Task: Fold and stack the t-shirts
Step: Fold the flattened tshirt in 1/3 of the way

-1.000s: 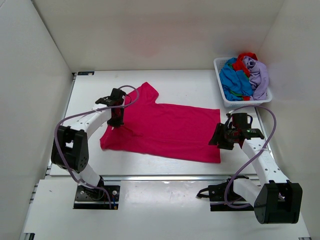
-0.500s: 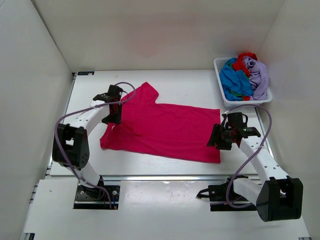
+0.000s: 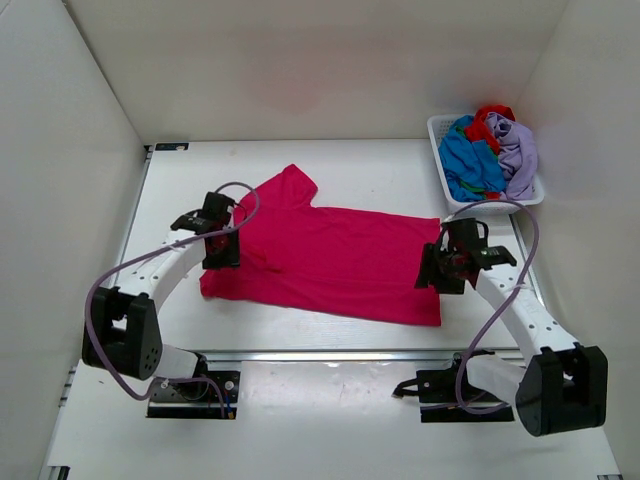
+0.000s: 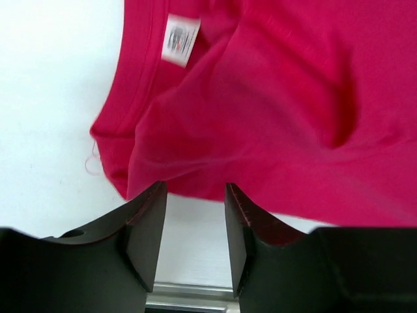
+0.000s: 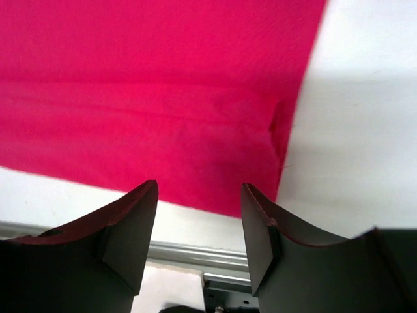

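A magenta-pink t-shirt (image 3: 330,255) lies spread on the white table, collar end to the left, hem to the right. My left gripper (image 3: 222,262) hovers over its left edge, open and empty; the left wrist view shows the collar with a white label (image 4: 180,40) and a rumpled near-left corner (image 4: 124,176). My right gripper (image 3: 428,278) hovers over the shirt's right hem, open and empty; the right wrist view shows the near right corner of the shirt (image 5: 260,189). Blue (image 3: 468,160), red (image 3: 490,118) and pale lavender (image 3: 515,150) t-shirts lie heaped in the basket.
A white slatted basket (image 3: 440,180) stands at the back right of the table. White walls enclose the table on the left, back and right. A metal rail (image 3: 330,353) runs along the table's near edge.
My left gripper has moved toward me and a little left along the shirt's left edge. My right gripper has stayed nearly still over the hem. The shirt lies unchanged.
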You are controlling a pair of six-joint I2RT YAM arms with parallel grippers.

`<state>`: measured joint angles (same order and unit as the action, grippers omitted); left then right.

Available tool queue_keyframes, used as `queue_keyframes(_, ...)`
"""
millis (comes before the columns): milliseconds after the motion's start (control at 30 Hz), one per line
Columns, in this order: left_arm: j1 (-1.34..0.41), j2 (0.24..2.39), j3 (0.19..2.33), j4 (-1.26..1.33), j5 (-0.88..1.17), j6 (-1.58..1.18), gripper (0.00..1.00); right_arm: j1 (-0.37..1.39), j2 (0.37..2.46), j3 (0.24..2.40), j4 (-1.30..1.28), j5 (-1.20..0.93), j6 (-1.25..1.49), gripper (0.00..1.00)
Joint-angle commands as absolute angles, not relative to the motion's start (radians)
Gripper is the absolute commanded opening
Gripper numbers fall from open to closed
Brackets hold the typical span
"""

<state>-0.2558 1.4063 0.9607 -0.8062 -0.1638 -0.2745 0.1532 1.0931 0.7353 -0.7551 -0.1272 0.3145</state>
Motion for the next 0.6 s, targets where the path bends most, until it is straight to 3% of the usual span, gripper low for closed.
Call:
queue_keyframes(0,-0.247,1.353,1.075,-0.651,-0.109,-0.296,0.53,0.126,1.121,0.830,-0.707,-0.074,0.313,0.54)
queue_keyframes(100,-0.241,1.445,1.211,-0.574,-0.110,-0.281,0.58,0.155,1.183,0.880,-0.658,-0.025,0.346,0.55)
queue_keyframes(233,-0.254,1.623,1.353,-0.774,-0.175,-0.291,0.51,0.237,1.241,0.922,-0.667,-0.002,0.405,0.54)
queue_keyframes(467,-0.262,1.431,0.947,-0.672,-0.112,-0.367,0.42,0.324,1.252,0.847,-0.658,-0.031,0.456,0.52)
queue_keyframes(567,-0.275,1.453,0.917,-0.731,-0.149,-0.373,0.38,0.333,1.265,0.827,-0.660,-0.035,0.446,0.52)
